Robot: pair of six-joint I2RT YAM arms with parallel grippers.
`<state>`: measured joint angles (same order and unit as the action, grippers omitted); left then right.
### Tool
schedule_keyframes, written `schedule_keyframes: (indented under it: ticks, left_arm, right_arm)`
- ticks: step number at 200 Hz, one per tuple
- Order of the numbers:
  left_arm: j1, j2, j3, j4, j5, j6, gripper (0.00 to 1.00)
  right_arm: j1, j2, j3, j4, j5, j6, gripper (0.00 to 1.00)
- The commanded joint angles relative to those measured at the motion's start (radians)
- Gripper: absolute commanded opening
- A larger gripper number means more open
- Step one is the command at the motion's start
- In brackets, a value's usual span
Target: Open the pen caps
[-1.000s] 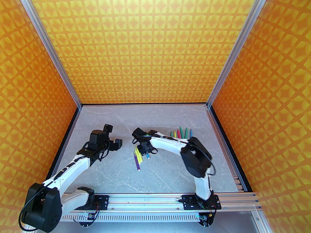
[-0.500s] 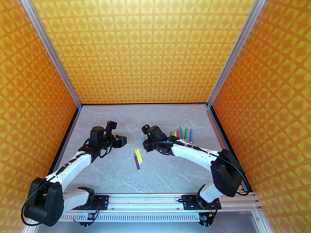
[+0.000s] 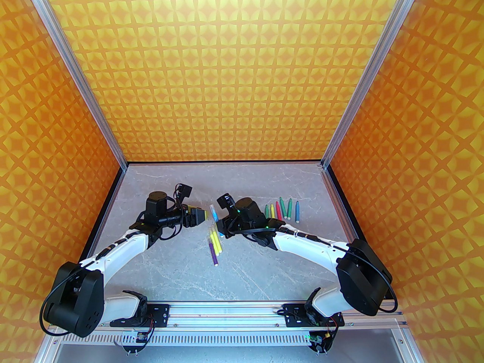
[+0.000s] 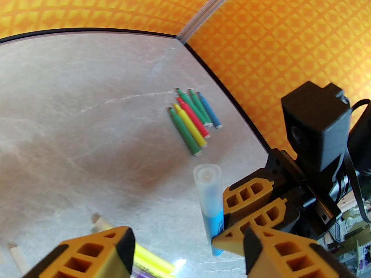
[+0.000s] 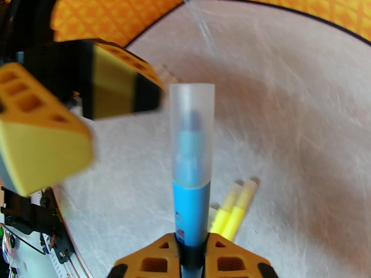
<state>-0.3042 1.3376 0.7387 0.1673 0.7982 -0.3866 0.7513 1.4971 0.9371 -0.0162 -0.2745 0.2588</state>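
Six uncapped pens (image 4: 192,117) lie side by side at the far right of the grey table (image 3: 170,270): three green, one yellow, one red, one blue, all with bare pointed tips. We count those as done.

In hand: the right gripper (image 5: 191,243) is clamped on the barrel of a blue pen (image 5: 191,210), held up off the table near the middle. Its translucent cap (image 5: 192,132) is fully seated over the tip.

The left gripper (image 3: 203,215) hovers just left of that cap, jaws apart and empty. One finger sits just beside the cap, and we see no contact.

Left to do, as we judge it: this blue pen, plus three capped pens (image 3: 215,242), two yellow and one purple, lying together on the table just nearer than the grippers. Roughly six of ten finished. We cannot pick out the loose caps with any certainty.
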Motion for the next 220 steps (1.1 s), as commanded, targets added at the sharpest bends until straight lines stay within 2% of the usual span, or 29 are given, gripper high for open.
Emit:
schedule_keyframes:
  ticks: [1, 47, 104, 206, 220]
  left_arm:
    - [-0.017, 0.017, 0.036, 0.058, 0.060, -0.039, 0.64]
    - [-0.033, 0.028, 0.043, 0.103, 0.081, -0.071, 0.61]
    - [-0.038, 0.045, 0.050, 0.119, 0.095, -0.087, 0.49]
    - [-0.040, 0.059, 0.064, 0.117, 0.109, -0.095, 0.24]
    - [-0.041, 0.060, 0.065, 0.117, 0.109, -0.099, 0.19]
  right_arm:
    - [0.003, -0.018, -0.011, 0.049, -0.062, -0.020, 0.00]
    - [0.018, -0.007, 0.011, 0.032, -0.086, -0.044, 0.00]
    - [0.035, 0.002, 0.020, 0.017, -0.078, -0.063, 0.00]
    - [0.038, -0.021, 0.002, 0.032, -0.021, -0.071, 0.00]
    - [0.038, -0.021, -0.005, 0.045, -0.018, -0.070, 0.07]
